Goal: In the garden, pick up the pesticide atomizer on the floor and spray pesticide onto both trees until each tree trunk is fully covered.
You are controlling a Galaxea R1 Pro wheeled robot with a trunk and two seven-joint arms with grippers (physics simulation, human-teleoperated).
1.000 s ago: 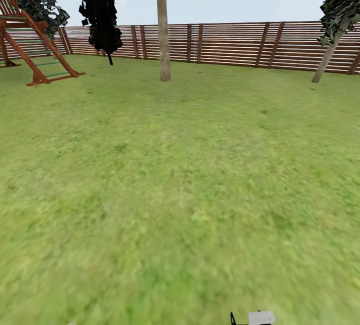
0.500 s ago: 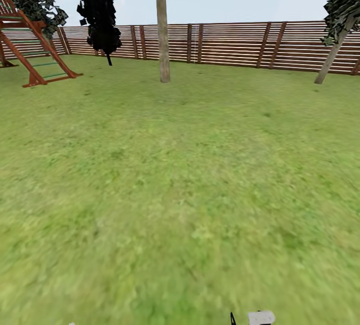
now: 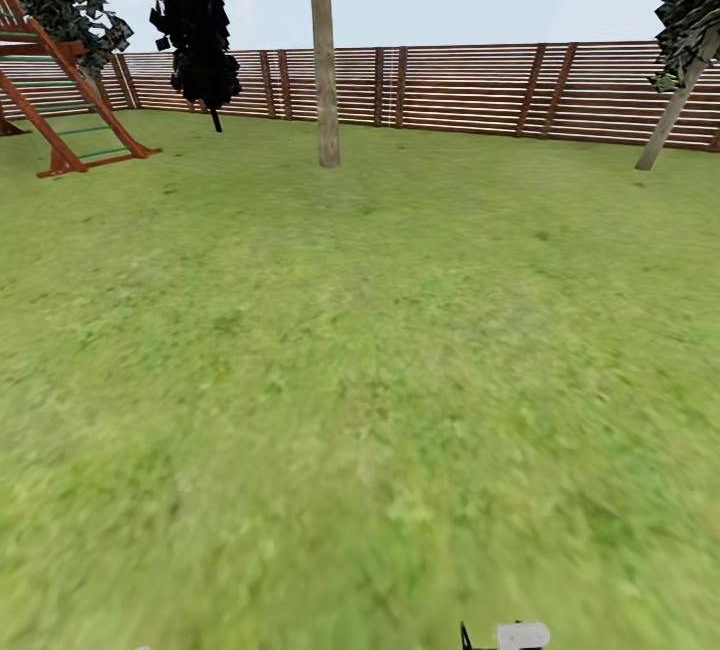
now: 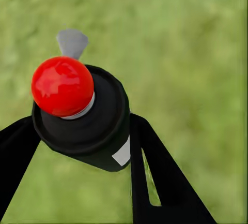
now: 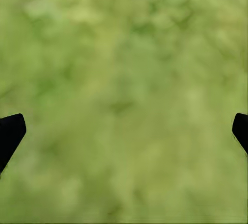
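In the left wrist view my left gripper [image 4: 85, 136] is shut on the pesticide atomizer [image 4: 98, 125], a dark bottle with a red ball top [image 4: 62, 85] and a white label [image 4: 122, 154]. Its black fingers [image 4: 155, 177] press on both sides, above blurred grass. My right gripper [image 5: 124, 131] is open over bare lawn, its two black fingertips [image 5: 10, 133] far apart. In the head view a tall tree with a straight grey-brown tree trunk [image 3: 324, 60] stands far ahead in the garden, before the slatted fence [image 3: 460, 90]. The second such tree is at the far right. No white specks show.
Grass lawn [image 3: 360, 380] stretches from me to the fence. A red wooden play frame [image 3: 60, 100] stands at the far left beside a dark columnar tree [image 3: 195, 20]. A leaning leafy tree [image 3: 672, 115] is at the far right. A grey robot part [image 3: 520, 635] shows at the bottom edge.
The whole head view has shifted slightly: the play frame has slid left and the trunk base and right tree sit lower, so the camera moved. Nothing else differs.
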